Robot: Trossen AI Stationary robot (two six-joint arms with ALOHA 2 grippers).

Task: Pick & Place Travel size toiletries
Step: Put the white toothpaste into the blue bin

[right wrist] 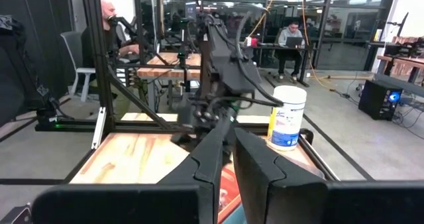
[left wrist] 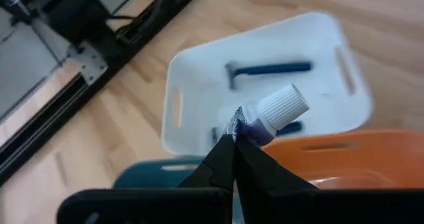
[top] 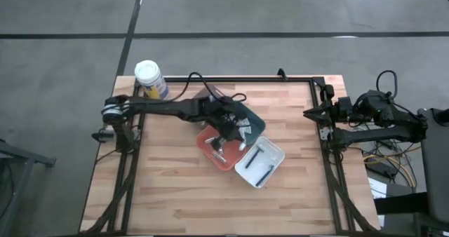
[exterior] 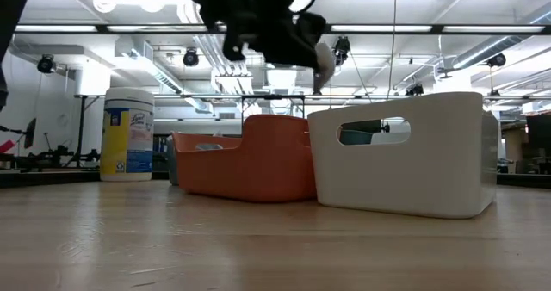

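Above the trays: small white-capped tube [left wrist: 268,114], held aloft, clear of every tray.
Left gripper [left wrist: 233,143]: fingers clenched on the tube's lower end, over the orange tray [top: 210,142].
White tray [top: 273,154]: just beside the orange one, blue razor [left wrist: 268,69] inside.
Teal tray [top: 257,123]: touching both.
Canister [top: 150,79]: far table corner.
Right gripper [top: 307,113]: parked at the table's edge, fingers pressed together, empty.

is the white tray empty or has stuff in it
Not empty. The white tray holds a blue-handled razor, and the high view shows dark long-handled pieces inside.
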